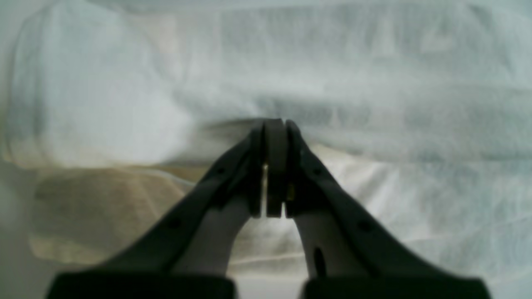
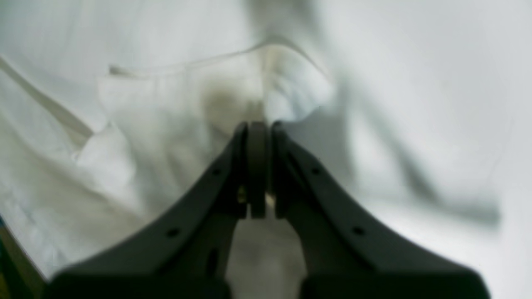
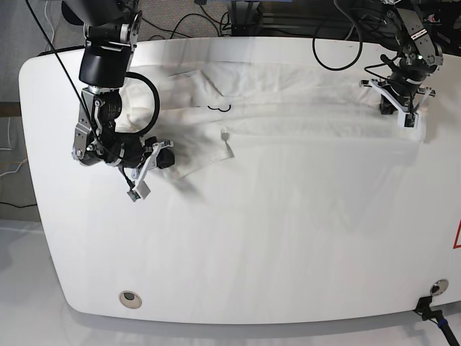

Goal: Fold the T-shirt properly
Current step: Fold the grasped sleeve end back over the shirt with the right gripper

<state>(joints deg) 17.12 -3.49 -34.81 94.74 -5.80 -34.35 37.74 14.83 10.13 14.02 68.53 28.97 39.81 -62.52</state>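
Note:
The white T-shirt [image 3: 288,101] lies in a long, wrinkled band across the back of the table, with a small black print showing. My left gripper [image 3: 395,108] is at its far right end. In the left wrist view its jaws [image 1: 274,124] are closed, with the cloth [image 1: 353,83] puckered at the tips. My right gripper [image 3: 167,150] is at the shirt's left front edge. In the right wrist view its jaws [image 2: 257,126] are closed against a raised flap of the shirt [image 2: 291,87].
The white tabletop [image 3: 288,245] stretches in front of the shirt. Black cables [image 3: 338,43] lie along the back edge. A round grommet [image 3: 130,298] is at the front left and a small clamp [image 3: 432,310] at the front right corner.

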